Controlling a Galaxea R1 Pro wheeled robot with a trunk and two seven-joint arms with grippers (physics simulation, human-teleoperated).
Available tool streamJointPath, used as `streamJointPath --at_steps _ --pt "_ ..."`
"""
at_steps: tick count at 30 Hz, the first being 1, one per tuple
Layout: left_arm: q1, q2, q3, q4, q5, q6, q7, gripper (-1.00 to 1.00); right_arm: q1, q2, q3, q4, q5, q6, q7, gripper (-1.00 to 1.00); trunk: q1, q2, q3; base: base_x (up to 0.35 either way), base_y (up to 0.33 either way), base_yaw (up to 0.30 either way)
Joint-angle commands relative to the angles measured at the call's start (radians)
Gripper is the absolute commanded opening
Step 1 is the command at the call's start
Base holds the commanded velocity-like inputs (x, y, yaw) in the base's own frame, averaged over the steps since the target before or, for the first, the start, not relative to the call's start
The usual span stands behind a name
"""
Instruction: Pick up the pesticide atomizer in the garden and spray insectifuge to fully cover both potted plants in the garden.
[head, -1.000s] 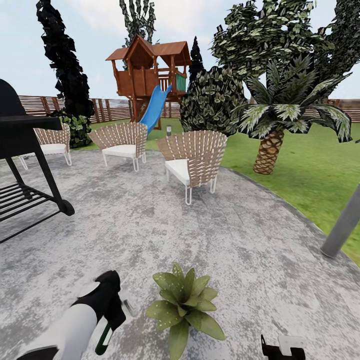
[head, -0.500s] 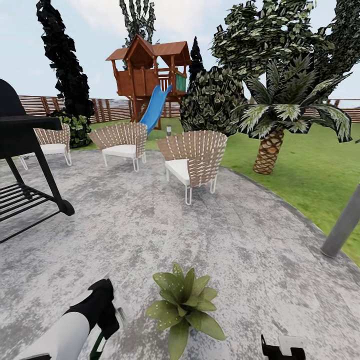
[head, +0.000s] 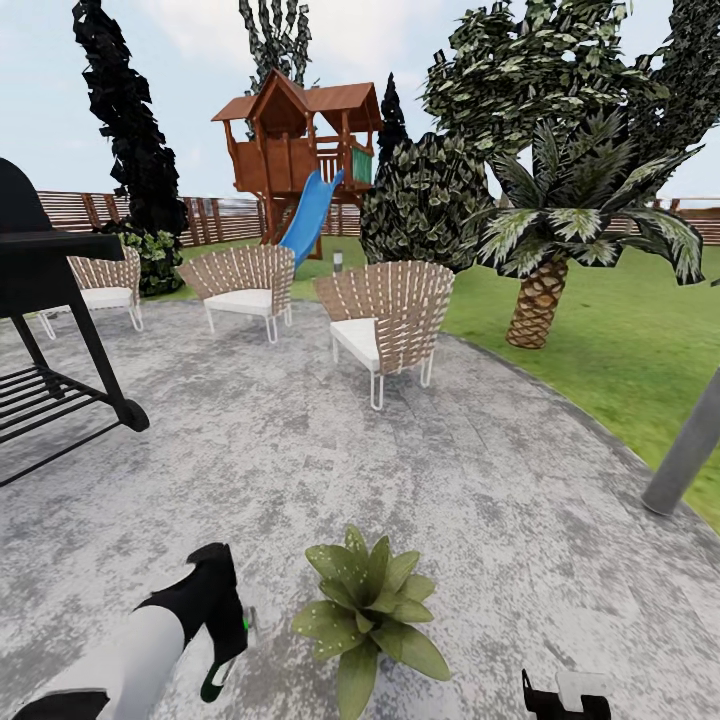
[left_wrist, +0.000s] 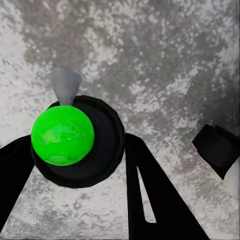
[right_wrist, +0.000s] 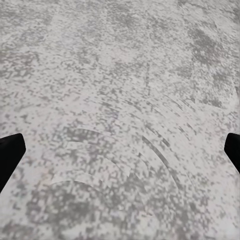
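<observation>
- The left gripper (head: 228, 640) is clamping the pesticide atomizer (left_wrist: 75, 141) between its fingers, low over the speckled paving (head: 420, 470).
- The potted plant (head: 368, 607) is sitting just to the right of that gripper, far nearer it than the right gripper (right_wrist: 120, 150), whose fingers are standing wide apart with nothing between them.
- Pale insectifuge specks are dotting the leaves; the pot itself is hidden under them.
</observation>
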Motion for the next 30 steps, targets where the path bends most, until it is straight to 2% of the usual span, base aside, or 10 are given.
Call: streamJointPath --at_steps 1,5,9,12,16,20,22,24,25,30 --pt "-0.016 -0.001 0.001 -0.003 -0.016 0.011 -0.029 -1.0 -0.001 0.0 -0.004 0.002 0.011 -0.003 -0.006 1.0 0.0 0.0 -0.001 0.0 0.0 0.0" --pt "-0.022 0.012 0.003 -0.005 -0.027 0.011 -0.043 -1.0 -0.001 0.0 -0.004 0.001 0.011 -0.003 -0.006 1.0 0.0 0.0 -0.001 0.0 0.0 0.0" --pt "-0.017 0.043 0.01 -0.002 -0.017 0.011 0.017 -1.0 -0.001 0.001 -0.004 0.002 0.011 -0.003 -0.005 1.0 0.0 0.0 -0.001 0.0 0.0 0.0" --pt "-0.017 0.034 0.063 0.01 0.0 0.054 0.067 -1.0 -0.001 0.001 -0.004 0.002 0.011 -0.003 -0.005 1.0 0.0 0.0 -0.001 0.0 0.0 0.0" --pt "-0.015 0.037 0.074 0.016 0.0 0.105 0.14 -1.0 -0.001 0.001 -0.004 0.002 0.011 -0.003 -0.005 1.0 0.0 0.0 -0.001 0.0 0.0 0.0" --pt "0.057 0.035 0.076 0.014 0.006 0.108 0.183 -1.0 -0.001 0.001 -0.004 0.002 0.011 -0.003 -0.005 1.0 0.0 0.0 -0.001 0.0 0.0 0.0" --pt "0.07 0.039 0.093 0.015 0.045 0.106 0.189 -1.0 -0.001 0.001 -0.004 0.001 0.011 -0.003 -0.005 1.0 0.0 0.0 -0.001 0.0 0.0 0.0" --pt "0.08 0.043 0.114 0.015 0.135 0.099 0.199 -1.0 -0.001 0.001 -0.004 0.002 0.011 -0.003 -0.005 1.0 0.0 0.0 -0.001 0.0 0.0 0.0" --pt "0.087 0.044 0.12 0.016 0.159 0.098 0.223 -1.0 -0.001 0.002 -0.004 0.002 0.011 -0.003 -0.005 1.0 0.0 0.0 -0.001 0.0 0.0 0.0" --pt "0.125 0.045 0.12 0.012 0.184 0.096 0.323 -1.0 -0.001 0.006 -0.004 0.002 0.011 -0.003 -0.005 1.0 0.0 0.0 -0.001 0.0 0.0 0.005"
